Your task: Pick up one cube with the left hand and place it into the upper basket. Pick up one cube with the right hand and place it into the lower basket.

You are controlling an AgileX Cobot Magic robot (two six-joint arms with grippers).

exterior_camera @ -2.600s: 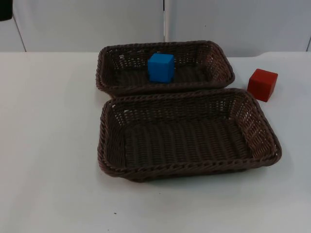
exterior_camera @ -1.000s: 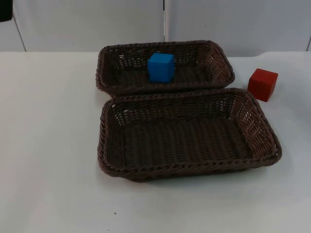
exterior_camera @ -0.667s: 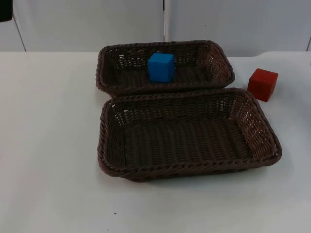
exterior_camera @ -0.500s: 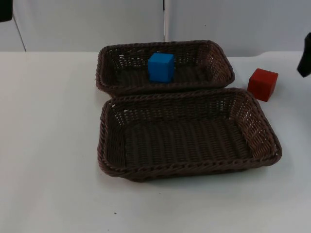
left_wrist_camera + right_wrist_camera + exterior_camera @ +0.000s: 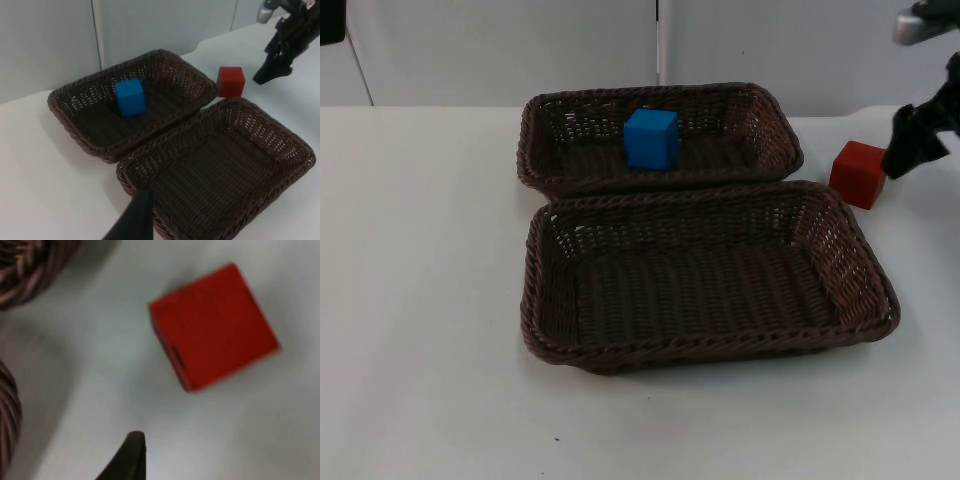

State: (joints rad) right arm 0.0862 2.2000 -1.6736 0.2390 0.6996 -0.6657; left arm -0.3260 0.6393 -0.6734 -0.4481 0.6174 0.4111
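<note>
Right gripper point(image 5: 912, 145), jaw state unclear, is hovering beside red cube point(image 5: 859, 174) at right; blue cube point(image 5: 651, 138) is sitting in upper basket point(image 5: 772, 124); lower basket point(image 5: 860, 260) is awaiting red.

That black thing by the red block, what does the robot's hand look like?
The right gripper is matt black and angular, tapering to slim pointed fingers, with a silver-grey metal part above it. A black fingertip of the left gripper is just as dark and narrow. No markings can be made out.
</note>
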